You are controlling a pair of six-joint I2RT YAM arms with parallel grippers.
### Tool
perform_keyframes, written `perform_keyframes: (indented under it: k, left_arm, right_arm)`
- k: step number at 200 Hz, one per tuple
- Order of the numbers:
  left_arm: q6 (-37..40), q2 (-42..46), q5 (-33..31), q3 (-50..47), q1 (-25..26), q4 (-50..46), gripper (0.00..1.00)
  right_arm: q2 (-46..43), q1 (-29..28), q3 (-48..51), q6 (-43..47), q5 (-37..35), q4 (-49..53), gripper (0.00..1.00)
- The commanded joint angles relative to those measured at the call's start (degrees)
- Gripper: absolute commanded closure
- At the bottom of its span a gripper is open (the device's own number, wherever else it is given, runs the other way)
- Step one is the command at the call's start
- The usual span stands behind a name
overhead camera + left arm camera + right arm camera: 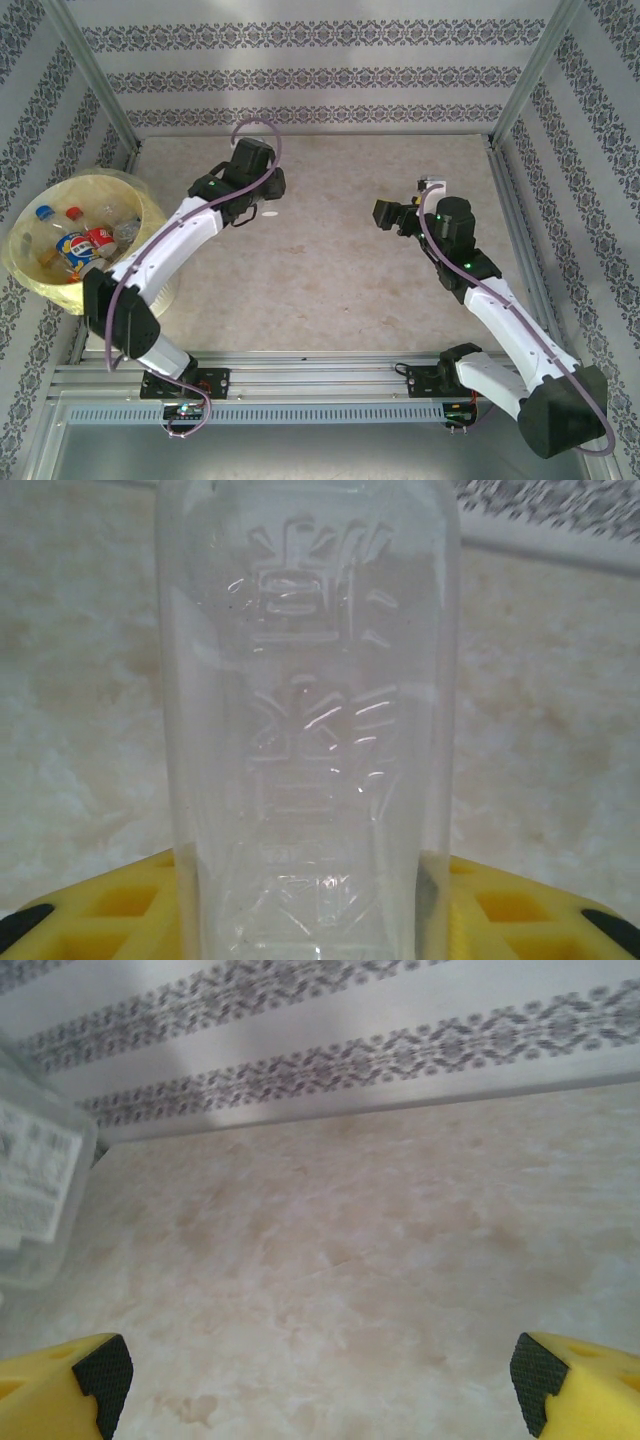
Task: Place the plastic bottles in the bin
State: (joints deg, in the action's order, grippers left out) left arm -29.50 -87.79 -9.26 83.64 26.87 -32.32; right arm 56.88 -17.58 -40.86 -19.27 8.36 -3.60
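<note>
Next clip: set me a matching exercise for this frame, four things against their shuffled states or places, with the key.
Things:
1. left gripper
2. right gripper
3. bin
4. clear bottle

States:
A. at the table's left edge, with labelled bottles inside
B. open over bare tabletop
C. see-through, embossed, being held
D. shut on something

Pairs: 1-D, 2-B, 3-A, 4-C

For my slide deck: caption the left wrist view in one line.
Left gripper shut on a clear embossed plastic bottle between its yellow fingers, beige table behind.
</note>
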Motion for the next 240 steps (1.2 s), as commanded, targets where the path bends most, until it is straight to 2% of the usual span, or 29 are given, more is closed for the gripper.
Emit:
perform_keyframes:
  k: [1, 49, 70, 88, 102, 130, 210, 240]
  left_arm:
    - [2.3, 4.9, -1.3, -0.8, -0.8, -1.8, 0.52]
    - [4.9, 14.0, -3.3, 1.4, -3.1, -6.4, 0.52]
    - [6.4, 17.4, -6.3, 3.5, -4.7, -9.4, 0.51]
    - [6.1, 19.6, -11.2, 5.9, -7.5, -13.2, 0.51]
    - [6.2, 21.4, -11.7, 7.0, -10.9, -14.6, 0.51]
    - [5.1, 24.7, -4.8, 7.5, -20.7, -15.0, 0.51]
    - [-0.5, 26.9, 16.3, 9.3, -44.3, -17.0, 0.51]
    - [-1.5, 27.0, 26.1, 9.5, -56.0, -18.1, 0.51]
  right_arm:
    - [1.4, -2.3, -3.1, 3.9, 3.3, -3.4, 0.02]
    - [5.7, -5.6, -5.6, 6.3, 6.9, -6.3, 0.02]
    - [7.9, -6.5, -6.9, 6.6, 7.2, -7.7, 0.02]
    - [9.8, -6.8, -8.0, 6.4, 7.8, -8.3, 0.02]
    - [10.9, -7.2, -8.7, 6.2, 8.2, -8.8, 0.02]
    - [12.2, -7.6, -9.4, 6.2, 8.3, -9.1, 0.02]
    - [13.1, -7.8, -8.7, 7.7, 7.0, -8.7, 0.02]
    - [13.6, -7.8, -9.6, 8.7, 7.4, -7.9, 0.02]
